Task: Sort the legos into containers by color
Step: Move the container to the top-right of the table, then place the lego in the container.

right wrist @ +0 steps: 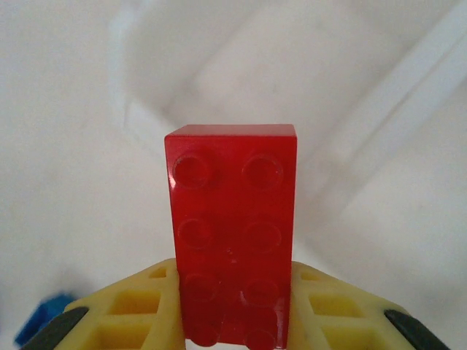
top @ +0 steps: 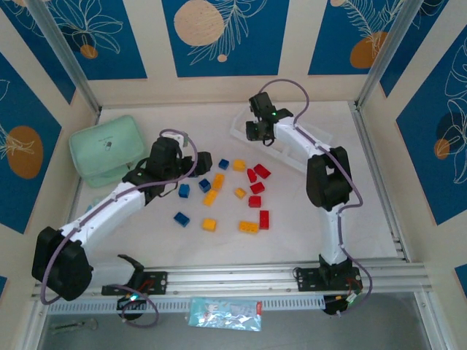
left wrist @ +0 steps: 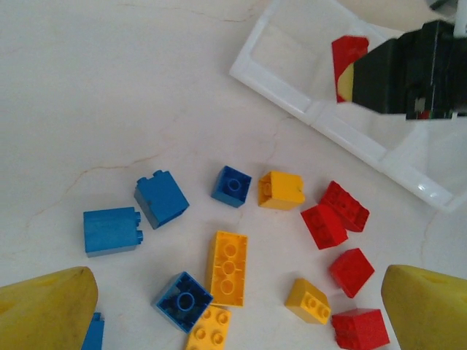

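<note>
Up close, eight-studded red brick point(right wrist: 230, 219)

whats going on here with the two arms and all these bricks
The robot is sorting legos by color into a tray. The right claw is shut on a red lego and holds it above the white tray, near one end of it. The left claw hangs open over the loose legos, a mix of blue, yellow-orange and red ones scattered on the table, not gripping any of them.
</note>
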Robot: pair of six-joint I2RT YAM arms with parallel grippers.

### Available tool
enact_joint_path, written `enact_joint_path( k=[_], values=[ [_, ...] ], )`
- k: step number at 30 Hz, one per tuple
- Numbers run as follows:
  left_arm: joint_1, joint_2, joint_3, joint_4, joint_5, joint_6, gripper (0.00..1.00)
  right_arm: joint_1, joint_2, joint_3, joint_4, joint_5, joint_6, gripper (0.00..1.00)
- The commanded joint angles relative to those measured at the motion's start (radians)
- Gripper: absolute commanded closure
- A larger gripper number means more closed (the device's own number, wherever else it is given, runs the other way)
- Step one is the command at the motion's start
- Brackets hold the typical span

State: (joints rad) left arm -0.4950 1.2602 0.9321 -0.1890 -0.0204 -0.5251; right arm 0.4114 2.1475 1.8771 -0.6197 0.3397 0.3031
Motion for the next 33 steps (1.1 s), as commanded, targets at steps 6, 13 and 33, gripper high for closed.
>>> enact_joint_path(
  k=[6,13,33],
  values=[
    [0.048,-0.009,-0.025,0.102,-0.01,-0.01,0.01,-0.017,0.206,0.275,-0.028,0.032,-0.104,0.81],
    [0.059,-0.009,-0.027,0.094,0.002,-0.011,0.01,-0.036,0.342,0.477,-0.175,0.065,-0.105,0.8],
    [0.061,-0.115,-0.075,0.071,-0.007,-0.048,0.01,-0.014,0.14,0.173,-0.163,0.261,-0.08,0.53]
  ],
)
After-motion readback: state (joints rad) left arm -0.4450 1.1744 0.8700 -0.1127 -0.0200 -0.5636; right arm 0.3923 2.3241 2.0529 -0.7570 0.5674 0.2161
